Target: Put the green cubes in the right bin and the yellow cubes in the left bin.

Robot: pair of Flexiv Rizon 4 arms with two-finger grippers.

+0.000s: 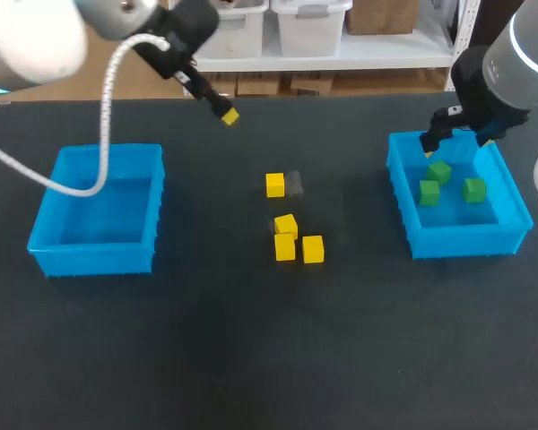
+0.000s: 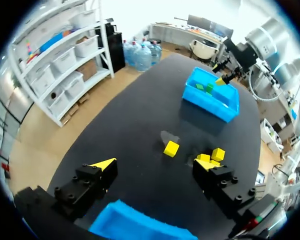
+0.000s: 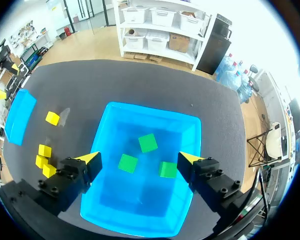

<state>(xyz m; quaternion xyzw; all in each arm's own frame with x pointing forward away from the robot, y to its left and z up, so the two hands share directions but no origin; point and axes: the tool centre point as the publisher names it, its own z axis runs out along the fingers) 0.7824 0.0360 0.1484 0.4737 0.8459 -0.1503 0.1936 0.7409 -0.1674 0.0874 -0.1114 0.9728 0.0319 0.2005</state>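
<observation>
R fingers (image 3: 139, 158) spread, holding nothing, over right bin (image 3: 140, 112); 3 green cubes (image 3: 148, 142) lie in it under them. L fingers (image 2: 155, 165) spread, empty too. 4 yellow cubes (image 2: 171, 148) on tabletop (image 2: 140, 110) ahead; left bin (image 2: 135, 225) just under/behind, no cubes inside. Greens look done. Next: L drops onto a yellow cube, prob. the lone one.

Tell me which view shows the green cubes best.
The right wrist view: it looks straight down into the right bin, with all three green cubes large and unblocked. The head view shows the three too, but smaller. The left wrist view shows them only as far-off green specks.
</observation>
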